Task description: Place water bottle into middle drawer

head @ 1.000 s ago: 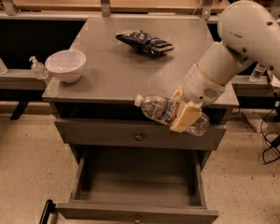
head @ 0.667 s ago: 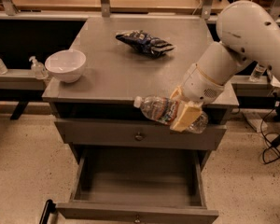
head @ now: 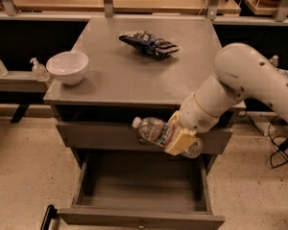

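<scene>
On the grey cabinet top [head: 134, 78] you have a white bowl [head: 67, 67] at the left edge and a dark blue snack bag [head: 149, 43] toward the back, both well apart from the arm. Your gripper [head: 181, 140] hangs in front of the closed upper drawer front [head: 96, 134], fingers clamped around the water bottle [head: 153, 130], which lies nearly level, cap pointing left, above the open middle drawer [head: 139, 186].

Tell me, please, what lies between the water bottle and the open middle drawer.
Nothing: the camera view shows bare air below the water bottle, clamped by the gripper above the middle drawer.
</scene>
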`<act>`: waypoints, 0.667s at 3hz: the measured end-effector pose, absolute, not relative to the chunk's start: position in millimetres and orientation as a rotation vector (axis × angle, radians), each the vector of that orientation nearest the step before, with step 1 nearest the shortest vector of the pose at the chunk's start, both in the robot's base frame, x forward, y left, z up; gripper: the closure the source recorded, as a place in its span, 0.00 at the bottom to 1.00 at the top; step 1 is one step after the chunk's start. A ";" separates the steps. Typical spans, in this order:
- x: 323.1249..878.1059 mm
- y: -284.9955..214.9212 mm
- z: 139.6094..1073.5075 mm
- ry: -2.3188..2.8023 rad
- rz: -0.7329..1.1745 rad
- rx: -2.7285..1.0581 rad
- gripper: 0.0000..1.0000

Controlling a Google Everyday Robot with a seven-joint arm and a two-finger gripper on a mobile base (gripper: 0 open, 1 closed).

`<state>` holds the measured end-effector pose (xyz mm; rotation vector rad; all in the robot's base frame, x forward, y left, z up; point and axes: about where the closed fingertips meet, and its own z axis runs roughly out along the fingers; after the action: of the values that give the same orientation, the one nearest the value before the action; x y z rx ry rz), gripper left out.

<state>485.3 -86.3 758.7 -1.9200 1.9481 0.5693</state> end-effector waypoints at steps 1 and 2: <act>449.6 -76.9 702.3 1.913 0.625 -1.834 1.00; 425.9 -57.7 634.5 1.884 0.697 -1.800 1.00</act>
<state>425.9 -57.7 634.5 -1.7999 1.8840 0.6973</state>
